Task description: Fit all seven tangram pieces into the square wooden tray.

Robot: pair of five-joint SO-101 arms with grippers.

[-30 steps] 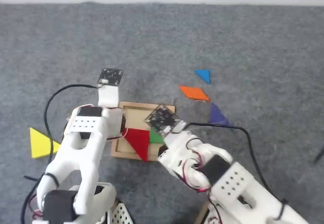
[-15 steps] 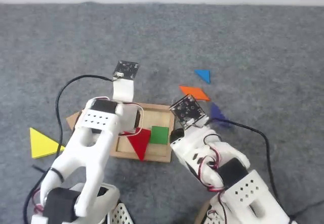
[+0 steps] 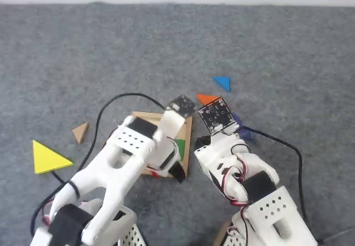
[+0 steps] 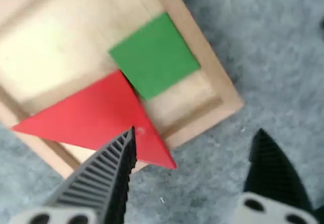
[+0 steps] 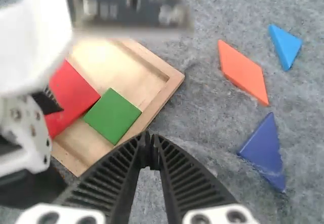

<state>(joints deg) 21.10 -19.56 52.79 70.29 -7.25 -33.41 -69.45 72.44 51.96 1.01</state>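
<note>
Red triangle (image 4: pixel 96 123) and green square (image 4: pixel 154 62) rest in the tray (image 4: pixel 223 90); left pincer (image 4: pixel 196 133) released above, right pincer (image 5: pixel 150 138) clenched at its three o'clock.

Wooden tray (image 4: pixel 225 95) holds green square (image 4: pixel 154 54) and red triangle (image 4: pixel 96 118).

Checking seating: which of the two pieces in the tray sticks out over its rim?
The red triangle: one corner crosses the wooden tray's rim toward the carpet, whereas the green square sits wholly inside the recess.
</note>
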